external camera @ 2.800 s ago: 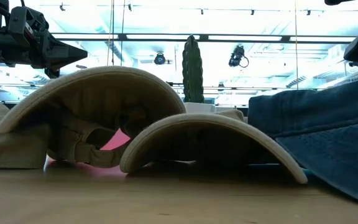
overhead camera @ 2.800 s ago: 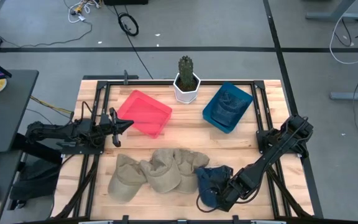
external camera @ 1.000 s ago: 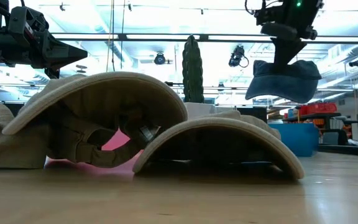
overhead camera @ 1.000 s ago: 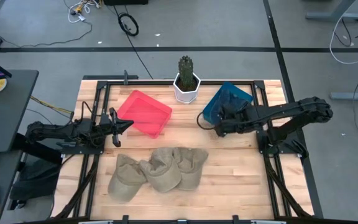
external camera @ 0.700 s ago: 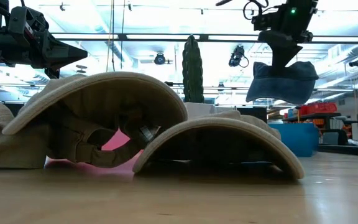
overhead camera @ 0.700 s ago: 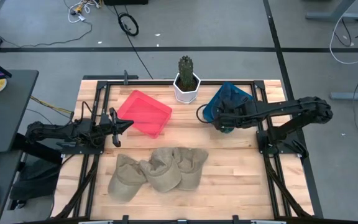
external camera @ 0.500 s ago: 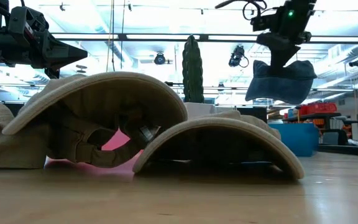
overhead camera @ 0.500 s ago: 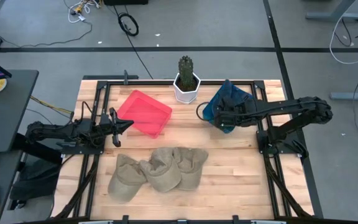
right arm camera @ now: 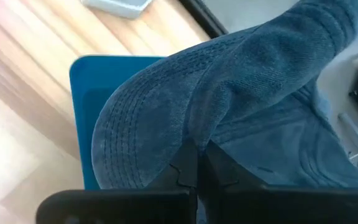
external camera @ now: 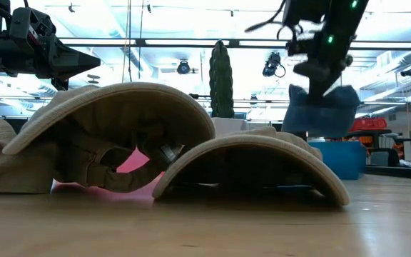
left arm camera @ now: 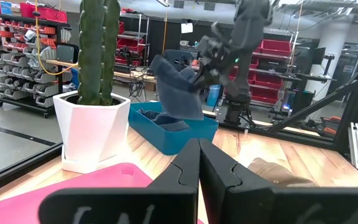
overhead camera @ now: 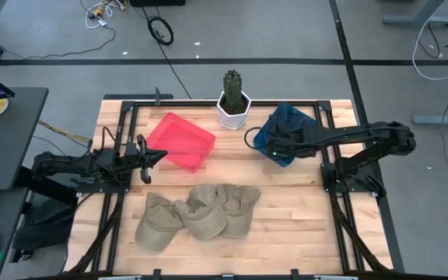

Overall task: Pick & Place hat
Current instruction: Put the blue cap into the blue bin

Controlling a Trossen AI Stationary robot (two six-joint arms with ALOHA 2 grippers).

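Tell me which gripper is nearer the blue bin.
Right. The right gripper hangs over the blue bin, shut on a blue hat. The left gripper waits across the table, beside the pink tray.

Deep blue plastic bin [overhead camera: 264, 141] mostly covered from above by the dark blue denim cap [overhead camera: 289, 124], only some corners and edges show. In low view the cap [external camera: 321, 108] and right arm's gripper [external camera: 318, 68] are motion-blurred; jaws can't be made out there. Tan cotton caps [external camera: 120, 121] fill the low view's front, hiding most of the pink plastic tray [external camera: 133, 160] and all but a strip of the white cactus pot [external camera: 227, 123]. Leftmost tan cap cut by the frame edge. Right wrist view: cap cloth [right arm camera: 247, 81] blocks about half the view.
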